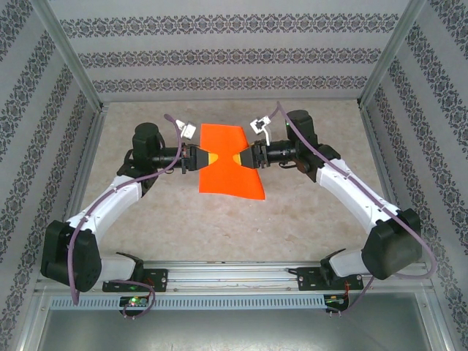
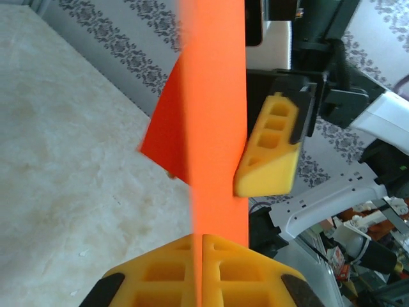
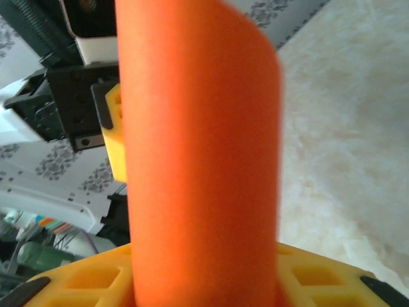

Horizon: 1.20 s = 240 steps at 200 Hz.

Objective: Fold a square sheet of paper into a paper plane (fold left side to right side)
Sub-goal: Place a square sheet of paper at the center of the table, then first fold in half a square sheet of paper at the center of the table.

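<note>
Two grippers face each other over the middle of the table (image 1: pixel 153 219) in the top view, with the square sheet of paper (image 1: pixel 231 174) between them. The left gripper (image 1: pixel 204 158) touches the sheet's left edge and the right gripper (image 1: pixel 238 157) its right edge, about halfway along each side. The orange-red sheet looks bowed rather than flat, its far edge towards the patterned back wall (image 1: pixel 219 58).

From the left wrist, the left gripper (image 2: pixel 199 242) sits at the bottom of the frame with its two yellow fingers (image 2: pixel 156 272) pressed together on the sheet (image 2: pixel 214 96). The paper is pinched in the thin seam between them and rises edge-on through the frame. One corner of it juts to the left over the pale table (image 2: pixel 64 160). To the right of the paper, one yellow finger of the right gripper (image 2: pixel 268 150) stands just beside the sheet, its tip at the surface.

From the right wrist, the right gripper (image 3: pixel 204 272) shows yellow fingers (image 3: pixel 83 281) on either side of the sheet (image 3: pixel 198 160), which is blurred and bulges up between them. The two fingers stand partly apart. Whether they press the paper, I cannot tell. Behind the sheet on the left, a yellow finger of the left gripper (image 3: pixel 113 141) is at the paper's far edge.
</note>
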Motion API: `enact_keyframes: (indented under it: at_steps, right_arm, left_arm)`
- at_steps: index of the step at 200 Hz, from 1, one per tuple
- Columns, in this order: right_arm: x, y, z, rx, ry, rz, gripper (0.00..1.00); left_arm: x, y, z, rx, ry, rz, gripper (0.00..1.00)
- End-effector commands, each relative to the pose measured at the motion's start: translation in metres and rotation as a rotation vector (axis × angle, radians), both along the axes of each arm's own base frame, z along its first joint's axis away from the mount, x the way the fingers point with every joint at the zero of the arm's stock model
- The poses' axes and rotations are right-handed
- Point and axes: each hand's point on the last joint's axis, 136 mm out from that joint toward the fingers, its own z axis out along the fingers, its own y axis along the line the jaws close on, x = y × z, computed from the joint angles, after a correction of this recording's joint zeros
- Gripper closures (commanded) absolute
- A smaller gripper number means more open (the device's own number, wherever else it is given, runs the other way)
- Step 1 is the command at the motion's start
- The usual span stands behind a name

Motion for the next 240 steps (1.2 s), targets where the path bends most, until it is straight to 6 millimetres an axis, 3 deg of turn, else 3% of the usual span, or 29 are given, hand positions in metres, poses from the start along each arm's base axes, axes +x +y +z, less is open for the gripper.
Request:
enact_keyframes:
  at_steps: [1,28,55,82,112,141,188,218,240]
  right_arm:
    - [0.017,-0.014,-0.015,-0.074,-0.014,-0.101,0.45]
    - [0.039,-0.037,-0.045,-0.176,0.043,-0.249,0.29]
    - [0.053,-0.055,-0.078,-0.266,0.122,-0.361,0.21]
    - [0.062,-0.063,-0.113,-0.326,0.222,-0.445,0.21]
    - [0.063,-0.058,-0.152,-0.358,0.358,-0.471,0.37]
    - [0.057,-0.044,-0.188,-0.392,0.47,-0.445,0.58]
    - [0.05,-0.042,-0.233,-0.463,0.601,-0.455,0.87]
    - [0.041,-0.044,-0.253,-0.511,0.656,-0.446,0.98]
    - [0.035,-0.048,-0.267,-0.556,0.684,-0.449,1.0]
  left_arm:
    - [0.016,-0.001,-0.029,0.064,0.089,0.059,0.98]
    - [0.034,0.001,-0.085,0.139,0.282,0.128,0.98]
    - [0.043,0.003,-0.147,0.212,0.464,0.181,1.0]
    - [0.047,0.012,-0.2,0.322,0.589,0.238,1.0]
    - [0.046,0.021,-0.241,0.434,0.688,0.275,1.0]
    - [0.045,0.025,-0.256,0.49,0.728,0.277,1.0]
    - [0.047,0.028,-0.257,0.511,0.746,0.299,0.97]
    - [0.049,0.027,-0.255,0.5,0.752,0.302,0.94]
    - [0.049,0.026,-0.252,0.496,0.752,0.304,0.9]
